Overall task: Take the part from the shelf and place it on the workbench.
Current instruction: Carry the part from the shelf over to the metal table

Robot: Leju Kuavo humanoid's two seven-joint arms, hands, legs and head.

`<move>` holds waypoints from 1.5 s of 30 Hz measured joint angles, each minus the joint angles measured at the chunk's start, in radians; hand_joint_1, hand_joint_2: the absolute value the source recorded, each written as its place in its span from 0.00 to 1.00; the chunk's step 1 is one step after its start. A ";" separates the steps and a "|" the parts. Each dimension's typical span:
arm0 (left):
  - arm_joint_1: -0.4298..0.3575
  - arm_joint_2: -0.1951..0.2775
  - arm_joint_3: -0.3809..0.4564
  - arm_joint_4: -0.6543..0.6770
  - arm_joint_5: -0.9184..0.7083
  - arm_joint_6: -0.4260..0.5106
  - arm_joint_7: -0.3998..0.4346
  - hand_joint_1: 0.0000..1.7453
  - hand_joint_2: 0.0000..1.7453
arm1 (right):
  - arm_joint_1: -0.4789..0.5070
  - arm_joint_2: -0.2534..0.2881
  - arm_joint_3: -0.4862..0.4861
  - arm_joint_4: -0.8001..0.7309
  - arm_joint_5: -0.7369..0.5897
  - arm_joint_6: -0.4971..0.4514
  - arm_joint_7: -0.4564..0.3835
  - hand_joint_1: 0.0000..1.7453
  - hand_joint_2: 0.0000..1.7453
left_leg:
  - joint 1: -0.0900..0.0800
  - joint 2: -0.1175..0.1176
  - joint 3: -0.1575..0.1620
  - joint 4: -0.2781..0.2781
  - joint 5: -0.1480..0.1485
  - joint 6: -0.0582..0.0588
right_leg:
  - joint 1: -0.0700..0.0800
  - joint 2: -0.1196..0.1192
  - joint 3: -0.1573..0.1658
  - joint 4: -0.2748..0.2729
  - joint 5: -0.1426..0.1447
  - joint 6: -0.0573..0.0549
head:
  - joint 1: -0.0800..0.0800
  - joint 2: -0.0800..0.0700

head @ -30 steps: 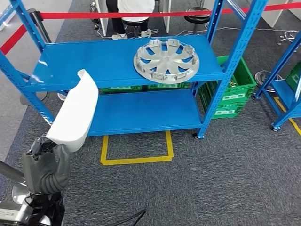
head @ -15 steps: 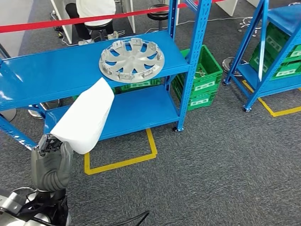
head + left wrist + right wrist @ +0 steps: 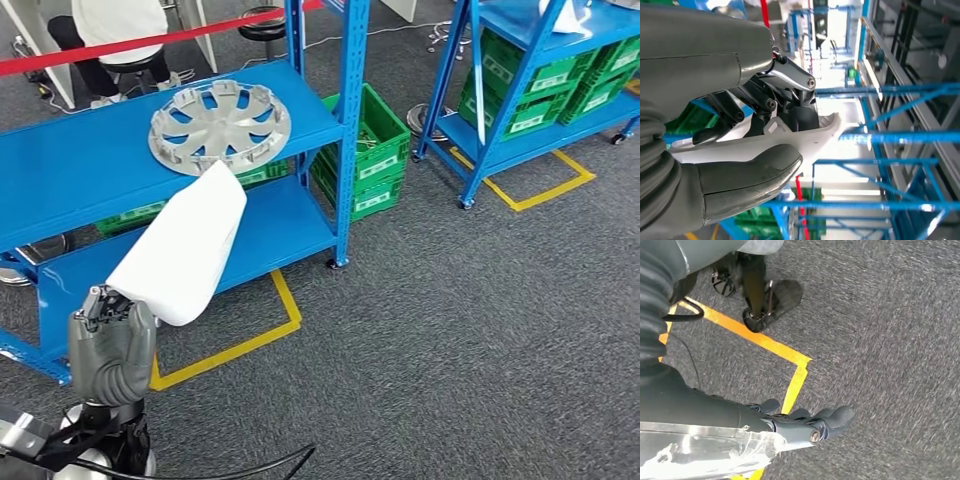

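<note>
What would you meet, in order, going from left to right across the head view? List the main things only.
Left hand gripping the white part → silver wheel cover on the blue shelf → green crate → second blue rack.

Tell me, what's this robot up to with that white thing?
The robot's left hand holds a white curved part up in front of it, thumb and fingers clamped on its edge. A silver wheel cover lies on the blue shelf behind. The right hand hangs empty above the grey carpet. The part isn't set down yet.
</note>
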 joint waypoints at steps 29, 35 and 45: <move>0.007 0.059 -0.070 -0.002 -0.204 0.039 -0.080 1.00 1.00 | -0.002 0.000 0.000 0.000 -0.006 -0.010 -0.023 0.00 1.00 | 0.007 -0.011 0.008 -0.002 -0.008 0.008 | -0.003 0.027 -0.059 0.097 -0.028 0.010 | 0.010 0.000; 0.006 0.061 -0.071 -0.002 -0.204 0.039 -0.080 1.00 1.00 | -0.007 0.000 0.000 0.000 -0.006 -0.011 -0.025 0.00 1.00 | 0.000 0.026 0.014 0.010 -0.025 -0.020 | 0.001 0.029 -0.002 -0.013 0.004 -0.029 | 0.005 0.000; 0.008 0.067 -0.071 -0.003 -0.201 0.039 -0.082 1.00 1.00 | -0.007 0.000 0.000 0.000 -0.008 -0.012 -0.021 0.00 1.00 | 0.008 -0.130 -0.033 0.097 -0.036 -0.014 | -0.002 0.171 -0.020 -0.013 0.024 -0.041 | 0.003 0.000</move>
